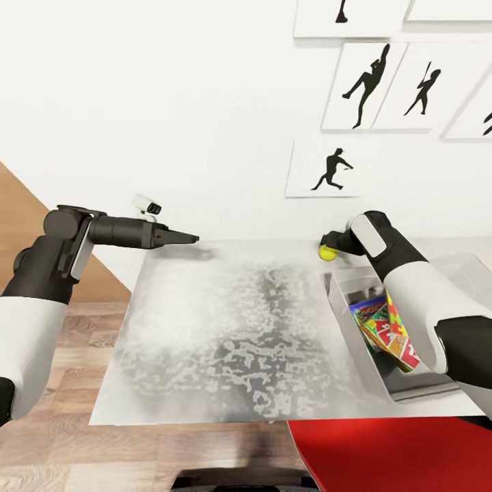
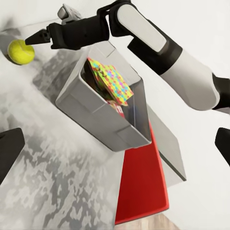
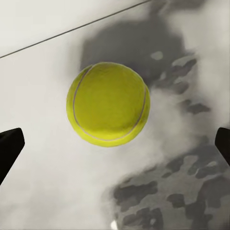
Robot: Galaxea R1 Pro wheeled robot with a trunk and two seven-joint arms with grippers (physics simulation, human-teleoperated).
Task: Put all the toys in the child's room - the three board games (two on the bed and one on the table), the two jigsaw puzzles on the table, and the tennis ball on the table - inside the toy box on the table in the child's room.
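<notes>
- Step in hand, as we judge it: pickup of the tennis ball (image 1: 327, 253). It rests on the table (image 1: 225, 342), near the far edge, just beside the far corner of the toy box (image 1: 345, 301).
- The toy box stands on the table's right part. Inside it we see a jigsaw puzzle (image 2: 110, 79) leaning upright and colourful board games (image 1: 389, 335) beneath the right forearm. An exact count of the contents cannot be made from these views.
- The right gripper (image 1: 331, 241) is poised at the ball. In the right wrist view the ball (image 3: 108, 104) lies centred ahead, with dark fingertips (image 3: 9, 146) at either edge of the picture, spread well wider than the ball. The fingers hold nothing; we see no contact with the ball.
- The left gripper (image 1: 188, 238) hovers over the table's far left part, well apart from the ball. The head view shows it coming to a point, yet the left wrist view shows its fingertips (image 2: 9, 148) far apart at the picture's edges, so we read it as spread wide and empty.
- Next move calls for: lowering the right gripper until the fingers straddle the ball at its widest part, then closing gently.
- Caution: the ball can roll if one finger touches first; keep the approach centred.
- After the grasp: lift clear of the box rim, carry over the box, and release inside.
</notes>
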